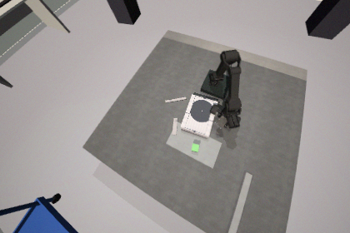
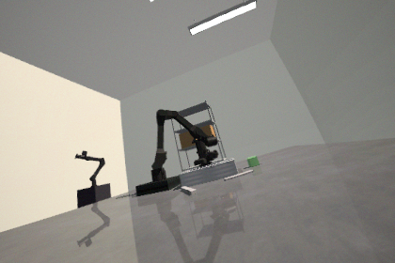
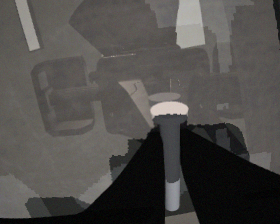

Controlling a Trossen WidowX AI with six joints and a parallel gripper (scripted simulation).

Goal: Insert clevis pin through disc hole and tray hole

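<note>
Disc [image 1: 196, 116]: dark grey, round, wide; lies flat inside the tray, toward the end nearer the arm's base. A small pale dot marks its middle. Tray [image 1: 188, 126] [image 2: 209, 176]: pale, rectangular, upright on its underside, with lined markings on top beside the disc; pin hole not distinguishable. Pin [image 3: 171, 150]: pale, broad round head, straight grey shank, lighter far end; gripped between black fingers, outside disc and tray, head beyond the fingertips in wrist view. Contact with table: cannot tell.
</note>
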